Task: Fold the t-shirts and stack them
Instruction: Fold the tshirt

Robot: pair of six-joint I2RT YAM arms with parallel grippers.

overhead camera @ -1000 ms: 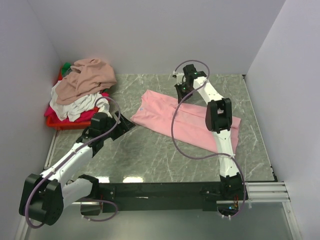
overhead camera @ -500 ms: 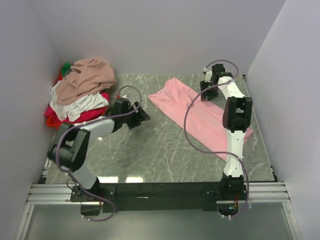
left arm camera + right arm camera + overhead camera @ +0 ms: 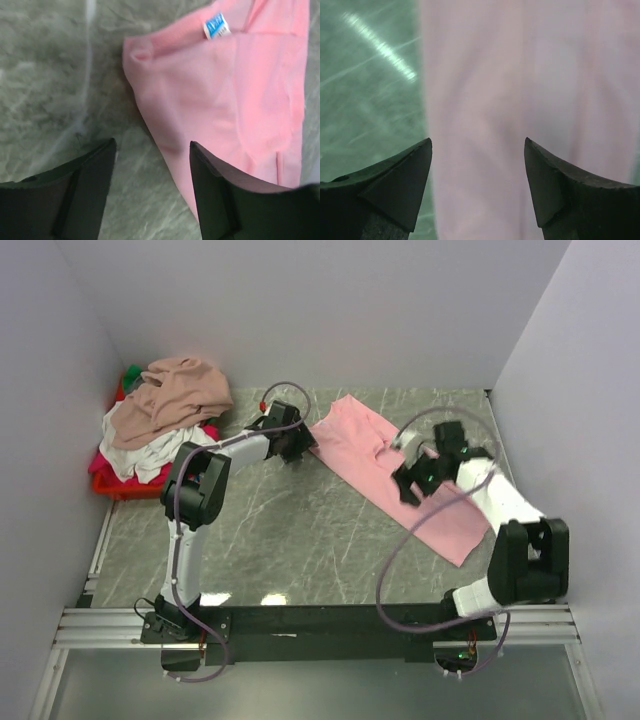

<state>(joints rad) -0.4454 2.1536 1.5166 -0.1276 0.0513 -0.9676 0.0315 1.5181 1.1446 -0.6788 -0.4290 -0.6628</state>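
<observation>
- While the light pink t-shirt point(image 3: 355, 445) is lying diagonally on the desk point(image 3: 300, 530), far-left to near-right, the left pincer point(image 3: 152, 145) is hovering spread beside its neck end.
- Over its middle, the right pincer point(image 3: 477, 145) is hovering spread too.

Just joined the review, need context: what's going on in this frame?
Both arms are working on one pink t-shirt lying flat on the table. The left tool is open at the shirt's edge, below the neck label. The right tool is open over the shirt's body. Neither grips cloth. The pile of other shirts sits heaped on the red basket at far left; no folded stack is visible.
</observation>
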